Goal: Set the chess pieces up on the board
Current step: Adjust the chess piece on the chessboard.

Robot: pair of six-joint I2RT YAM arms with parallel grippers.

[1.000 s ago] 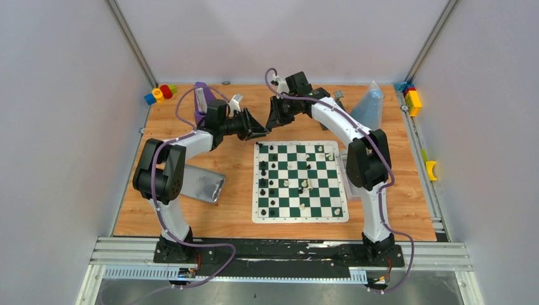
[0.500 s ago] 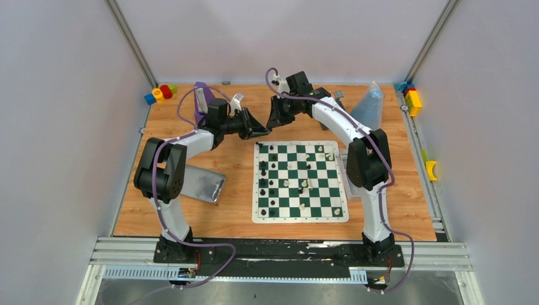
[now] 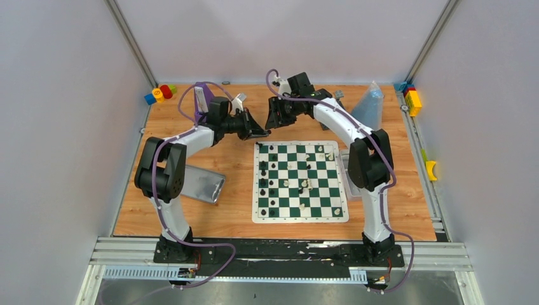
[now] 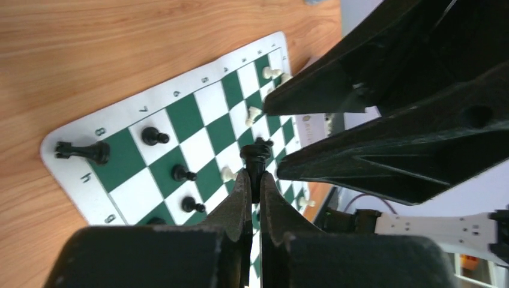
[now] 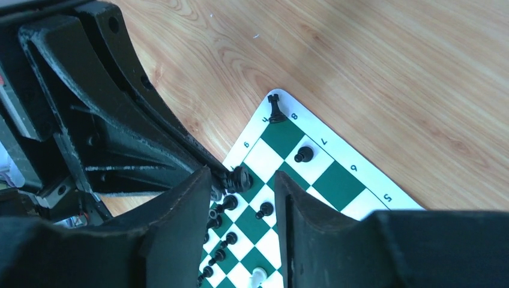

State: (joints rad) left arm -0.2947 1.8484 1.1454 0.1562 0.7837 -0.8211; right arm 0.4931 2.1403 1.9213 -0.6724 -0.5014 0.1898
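Board [image 3: 300, 216] flat on tabletop [image 3: 236, 190] in top view. Chess pieces [image 3: 304, 185] scattered, setup far from done. Left claw [image 3: 263, 133] & right claw [image 3: 272, 122] nose-to-nose above far-left corner.

Left wrist: left claw pinched narrow on black piece [image 4: 256, 157], held raised, just beyond board's far-left corner.

Right wrist: right claw spread wide, piece's head between its fingers, no contact seen.

Risk: prob. handover. If left releases before right closes, piece drops and topples neighbours. Claws crowded, could clash.

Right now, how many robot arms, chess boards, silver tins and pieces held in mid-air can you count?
Robot arms: 2, the left arm and the right arm
Chess board: 1
Silver tin: 1
Held black piece, in the left gripper: 1
Total: 5
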